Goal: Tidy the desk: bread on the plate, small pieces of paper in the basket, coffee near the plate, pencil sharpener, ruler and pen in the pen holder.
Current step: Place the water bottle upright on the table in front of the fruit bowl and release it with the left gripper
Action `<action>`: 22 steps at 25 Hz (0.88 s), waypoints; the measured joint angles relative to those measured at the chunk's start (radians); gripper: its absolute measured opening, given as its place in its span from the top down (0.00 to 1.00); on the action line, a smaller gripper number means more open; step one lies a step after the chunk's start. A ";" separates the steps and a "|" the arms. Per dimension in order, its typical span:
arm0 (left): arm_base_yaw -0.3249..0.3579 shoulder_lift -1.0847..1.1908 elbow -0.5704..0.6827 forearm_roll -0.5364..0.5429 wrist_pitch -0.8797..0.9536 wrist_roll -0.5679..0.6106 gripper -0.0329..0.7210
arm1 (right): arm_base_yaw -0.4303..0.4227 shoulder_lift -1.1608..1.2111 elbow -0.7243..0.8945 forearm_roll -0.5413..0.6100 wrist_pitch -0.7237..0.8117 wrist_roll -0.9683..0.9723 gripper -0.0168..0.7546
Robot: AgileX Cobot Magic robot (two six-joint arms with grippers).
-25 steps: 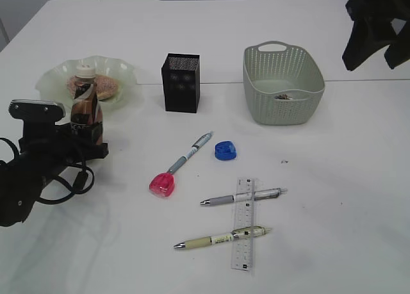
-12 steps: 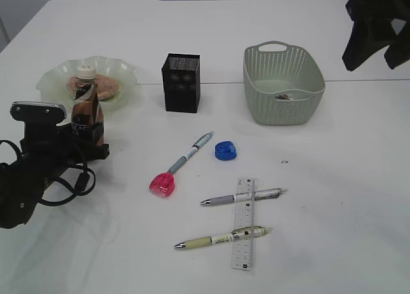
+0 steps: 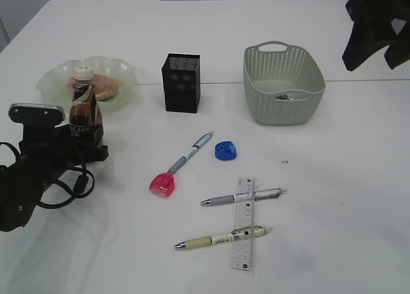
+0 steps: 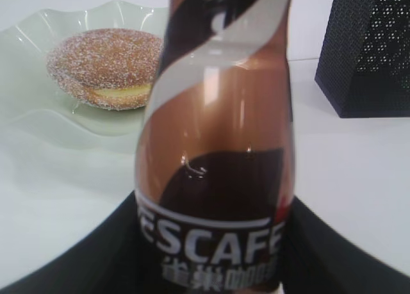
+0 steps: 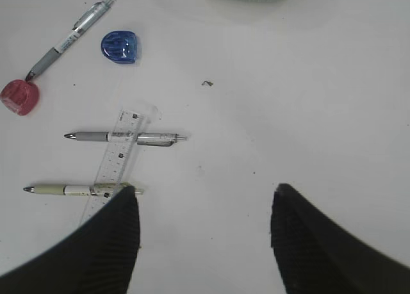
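The coffee (image 3: 85,111) stands upright on the desk (image 3: 333,198) just in front of the plate (image 3: 51,82), which holds the bread (image 3: 106,87). My left gripper (image 3: 86,139) has a finger on each side of the bottle (image 4: 218,147), open, with a sliver of light beside the right one. My right gripper (image 3: 373,60) hangs open and empty high at the right. Below it lie the ruler (image 5: 122,153), three pens (image 5: 125,137) and a blue pencil sharpener (image 5: 119,47). Paper (image 3: 284,97) lies in the basket (image 3: 282,108). The pen holder (image 3: 181,82) stands mid-table.
A pink sharpener (image 3: 163,184) touches the tip of the upper pen (image 3: 192,152). The ruler (image 3: 244,223) lies across two pens (image 3: 221,239). A tiny speck (image 3: 284,161) sits on the desk right of the blue sharpener (image 3: 225,150).
The left fingers have eased apart round the coffee, and the bottle now stands a touch further left. The right arm has not moved.
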 joint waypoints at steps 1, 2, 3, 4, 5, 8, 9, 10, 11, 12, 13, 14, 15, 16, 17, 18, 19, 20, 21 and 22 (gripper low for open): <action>0.000 0.000 0.000 -0.006 -0.002 0.000 0.38 | 0.000 0.000 0.000 0.000 0.000 0.000 0.36; 0.000 0.000 0.002 -0.013 -0.004 0.000 0.37 | 0.000 0.000 0.000 0.000 0.000 0.000 0.36; 0.000 0.000 0.002 -0.016 -0.004 0.000 0.36 | 0.000 0.000 0.000 0.000 0.000 0.000 0.36; 0.000 0.000 0.002 -0.018 -0.004 0.000 0.36 | 0.000 0.000 0.000 0.000 0.000 0.000 0.36; 0.000 0.000 0.002 -0.020 -0.004 0.000 0.36 | 0.000 0.000 0.000 0.000 0.000 0.000 0.36; 0.000 -0.005 0.002 -0.022 0.001 0.000 0.36 | 0.000 0.000 0.000 0.000 0.000 0.000 0.36; 0.000 -0.007 0.004 -0.022 0.005 0.000 0.36 | 0.000 0.000 0.000 0.000 0.000 0.000 0.36; 0.000 -0.008 0.006 -0.023 0.007 0.000 0.36 | 0.000 0.000 0.000 0.000 0.000 0.000 0.36; 0.000 -0.008 0.006 -0.025 0.007 0.000 0.36 | 0.000 0.000 0.000 0.000 0.000 0.000 0.36; 0.000 -0.008 0.006 -0.031 0.007 0.000 0.36 | 0.000 0.000 0.000 0.000 0.000 0.000 0.36; 0.000 -0.008 0.008 -0.033 0.007 0.000 0.36 | 0.000 0.000 0.000 0.004 0.000 0.000 0.36; 0.000 -0.008 0.011 -0.037 0.007 0.000 0.36 | 0.000 0.000 0.000 0.008 0.000 0.000 0.36; 0.000 -0.010 0.013 -0.040 0.005 0.002 0.36 | 0.000 0.000 0.000 0.010 0.000 0.000 0.36; 0.000 -0.010 0.017 -0.040 0.004 0.002 0.36 | 0.000 0.000 0.000 0.012 0.000 0.000 0.36; 0.000 -0.010 0.019 -0.042 -0.001 0.002 0.36 | 0.000 0.000 0.000 0.014 0.000 0.000 0.36; 0.000 -0.010 0.020 -0.044 -0.001 0.002 0.36 | 0.000 0.000 0.000 0.014 0.000 0.000 0.36; 0.000 -0.010 0.020 -0.044 -0.001 0.002 0.36 | 0.000 0.000 0.000 0.014 0.000 0.000 0.36; 0.000 -0.010 0.020 -0.046 -0.001 0.002 0.36 | 0.000 0.000 0.000 0.016 0.000 0.000 0.36; 0.000 -0.010 0.020 -0.046 -0.001 0.002 0.36 | 0.000 0.000 0.000 0.016 0.000 0.000 0.36; 0.000 -0.010 0.020 -0.046 -0.001 0.002 0.36 | 0.000 0.000 0.000 0.016 0.000 0.000 0.36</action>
